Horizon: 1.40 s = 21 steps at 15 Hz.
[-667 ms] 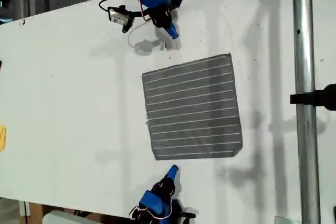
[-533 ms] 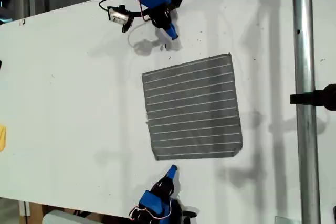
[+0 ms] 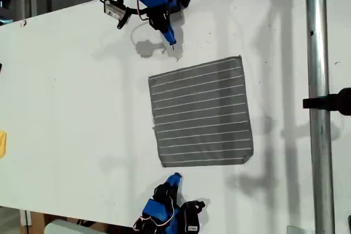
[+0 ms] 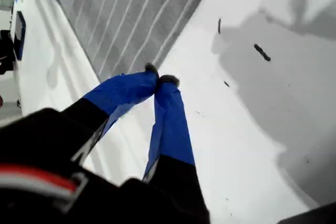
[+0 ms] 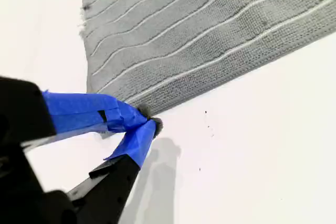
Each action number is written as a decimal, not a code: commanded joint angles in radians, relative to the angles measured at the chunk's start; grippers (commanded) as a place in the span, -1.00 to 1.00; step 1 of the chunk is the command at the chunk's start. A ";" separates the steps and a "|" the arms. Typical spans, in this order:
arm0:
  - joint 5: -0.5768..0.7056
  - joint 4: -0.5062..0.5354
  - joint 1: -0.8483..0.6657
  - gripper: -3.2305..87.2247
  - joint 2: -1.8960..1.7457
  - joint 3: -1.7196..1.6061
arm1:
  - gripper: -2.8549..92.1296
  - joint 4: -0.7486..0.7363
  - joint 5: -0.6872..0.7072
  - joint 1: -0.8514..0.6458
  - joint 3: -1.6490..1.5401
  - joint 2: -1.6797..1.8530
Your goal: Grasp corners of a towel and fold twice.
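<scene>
Mid-table point(image 3: 66, 108), towel point(image 3: 201, 112) flat, unfolded. First gripper point(image 3: 171, 40) and second gripper point(image 3: 174, 178) near opposite table edges, jaws closed, empty, each staged beside one corner; likely must open to grasp.

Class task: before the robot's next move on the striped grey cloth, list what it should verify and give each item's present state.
1. Dark-grey white-striped towel lies flat, unfolded: ok.
2. My first tool open for grasping: not ok, jaws shut.
3. My second tool open: not ok, jaws shut.
4. First tool at its nearest towel corner: not ok, it is over the bare white table.
5. Second tool at the nearest corner: close; contact cannot tell.
</scene>
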State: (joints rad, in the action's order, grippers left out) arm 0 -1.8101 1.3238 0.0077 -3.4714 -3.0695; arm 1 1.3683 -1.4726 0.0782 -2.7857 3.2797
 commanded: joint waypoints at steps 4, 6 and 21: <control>0.048 -0.140 0.048 -0.99 0.632 0.522 | -0.95 -0.144 0.101 0.057 0.445 -0.479; 0.074 -0.130 0.094 -0.99 1.009 0.833 | -0.95 -0.135 0.132 0.118 0.667 -0.736; 0.153 0.238 0.428 -0.99 1.848 1.901 | -0.30 0.256 0.209 0.529 1.781 -1.709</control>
State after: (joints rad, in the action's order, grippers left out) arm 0 -1.6644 1.5539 0.4188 -1.6122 -1.2257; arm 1 1.6015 -1.2824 0.5890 -1.0646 1.5677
